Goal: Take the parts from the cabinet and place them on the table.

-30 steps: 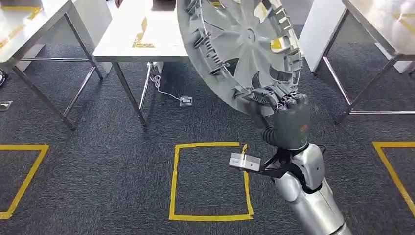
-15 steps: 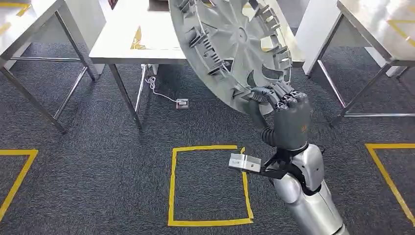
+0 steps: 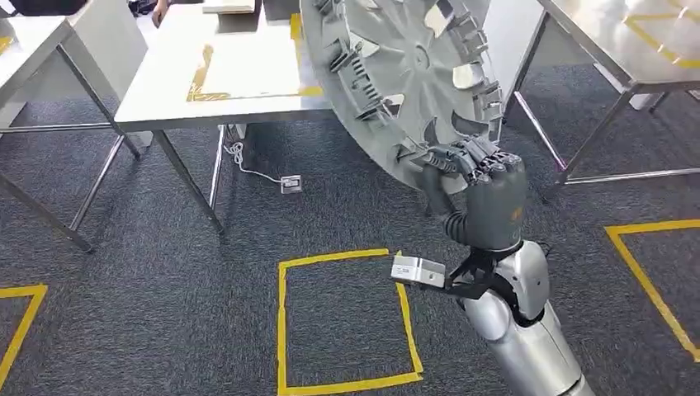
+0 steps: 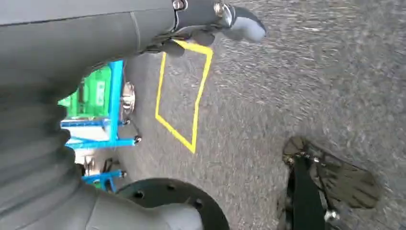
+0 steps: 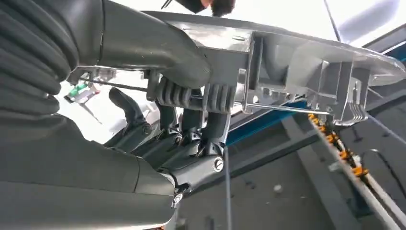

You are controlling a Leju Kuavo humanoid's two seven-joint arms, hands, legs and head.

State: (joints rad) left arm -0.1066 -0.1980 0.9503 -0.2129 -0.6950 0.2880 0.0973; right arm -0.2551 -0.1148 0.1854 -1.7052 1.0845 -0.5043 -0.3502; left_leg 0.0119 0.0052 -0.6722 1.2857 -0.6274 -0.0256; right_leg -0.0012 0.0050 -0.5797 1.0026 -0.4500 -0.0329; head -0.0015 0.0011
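Grey fingers of the right hand (image 3: pixel 483 186) curl over the lower rim of a large round grey plastic part (image 3: pixel 404 74), a ribbed disc with spokes and clips, and grip it firmly; in the right wrist view the fingers (image 5: pixel 191 96) hook over the moulded edge of the part (image 5: pixel 306 67) with the thumb pressed on its other face. From the hand, the disc rises tilted toward eleven o'clock in the head view, its upper portion overlapping the far edge of a white table (image 3: pixel 239 82) that stands at about ten o'clock from the hand. A yellow tape rectangle (image 3: pixel 248 70) is marked on that tabletop. At seven o'clock from the hand a yellow tape square (image 3: pixel 285 330) lies on the dark grey carpet (image 3: pixel 165 272). A white cable with a socket (image 3: pixel 289 183) lies under the table. Another metal-legged table (image 3: pixel 611 49) stands at one o'clock.

The left hand (image 4: pixel 210 19) hangs over the carpet in the left wrist view, its fingers stretched out and holding nothing, near a yellow tape outline (image 4: pixel 184 96).
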